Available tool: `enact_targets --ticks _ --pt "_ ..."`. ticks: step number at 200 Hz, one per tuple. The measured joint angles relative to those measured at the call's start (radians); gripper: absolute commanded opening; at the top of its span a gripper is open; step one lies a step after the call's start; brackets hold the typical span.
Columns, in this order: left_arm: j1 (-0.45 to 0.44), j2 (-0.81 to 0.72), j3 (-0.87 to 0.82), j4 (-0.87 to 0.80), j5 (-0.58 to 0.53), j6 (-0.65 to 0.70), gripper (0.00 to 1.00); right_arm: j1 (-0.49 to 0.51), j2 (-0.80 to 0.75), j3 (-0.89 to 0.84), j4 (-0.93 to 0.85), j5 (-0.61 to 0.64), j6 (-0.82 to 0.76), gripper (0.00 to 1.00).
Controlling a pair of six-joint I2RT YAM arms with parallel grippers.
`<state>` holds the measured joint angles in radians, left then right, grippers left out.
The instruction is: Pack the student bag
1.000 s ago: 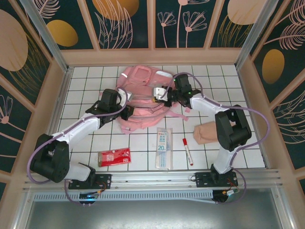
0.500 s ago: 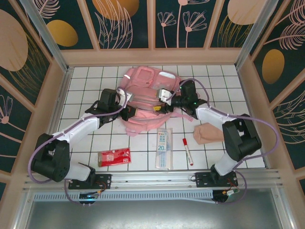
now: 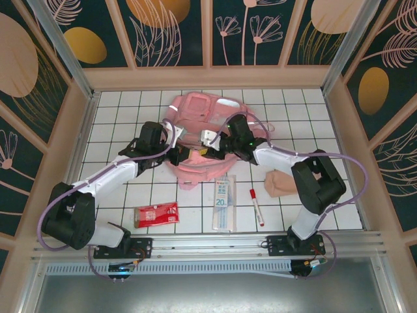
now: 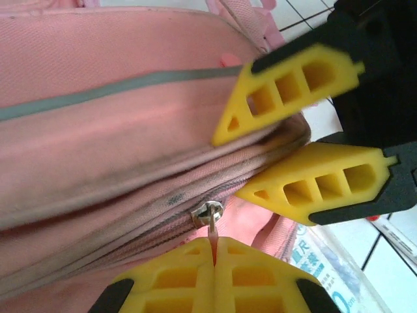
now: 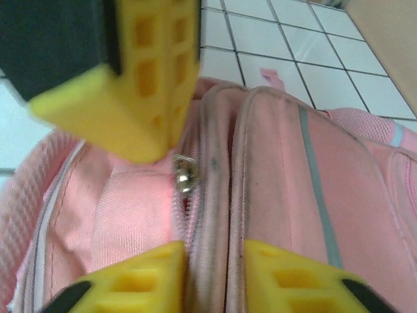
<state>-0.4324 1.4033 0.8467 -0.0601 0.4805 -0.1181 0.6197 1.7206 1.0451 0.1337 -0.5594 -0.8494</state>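
Nearest you, at 6 o'clock, the red packet [image 3: 156, 214], ruler sleeve [image 3: 223, 202], marker [image 3: 256, 207] and beige pouch [image 3: 280, 183] lie unpacked. Beyond them, toward 12 o'clock, sits the student bag [image 3: 195, 111], its zip seemingly barely opened. Your left gripper [image 4: 214, 251] is clenched on the zip pull [image 4: 208, 214]. Your right gripper [image 5: 214, 254] is closing on the bag's seam beside it.

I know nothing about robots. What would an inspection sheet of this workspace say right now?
Surface: white gridded table, no damage seen.
Job's things: pink student bag lies at the far middle, its zip pull on the near seam.
Clutter: red packet, clear flat pack, red pen and beige pouch lie nearer the arms.
Grippers: left gripper shut on the zip pull; right gripper closing on the bag's seam beside it.
Cables: purple cables loop along both arms.
Surroundings: floral wall panels on three sides; metal rail along the near edge.
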Motion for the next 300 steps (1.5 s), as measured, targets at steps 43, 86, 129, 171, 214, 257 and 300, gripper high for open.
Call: enact_targets --ticks 43,86,129,171,214,257,300 --pt "0.0 0.0 0.0 -0.019 -0.126 0.093 0.0 -0.003 -0.004 0.007 -0.061 0.058 -0.077 0.0" --pt "0.047 0.009 -0.007 -0.018 -0.284 0.169 0.0 -0.05 -0.102 -0.036 -0.094 0.061 -0.171 0.0" --pt "0.074 0.066 0.016 -0.042 -0.224 0.253 0.39 -0.106 -0.195 -0.086 -0.115 0.043 -0.227 0.0" --pt "0.01 0.04 0.021 -0.002 0.082 0.244 0.57 -0.109 -0.198 -0.12 -0.096 0.019 -0.212 0.0" --pt "-0.025 0.038 0.017 0.02 0.122 0.259 0.46 -0.109 -0.198 -0.121 -0.078 0.004 -0.197 0.0" --pt "-0.034 0.133 0.065 0.003 0.04 0.28 0.47 -0.105 -0.198 -0.121 -0.079 -0.002 -0.192 0.0" --pt "-0.034 0.159 0.082 0.007 0.039 0.283 0.46 -0.079 -0.198 -0.121 -0.079 0.027 -0.188 0.0"
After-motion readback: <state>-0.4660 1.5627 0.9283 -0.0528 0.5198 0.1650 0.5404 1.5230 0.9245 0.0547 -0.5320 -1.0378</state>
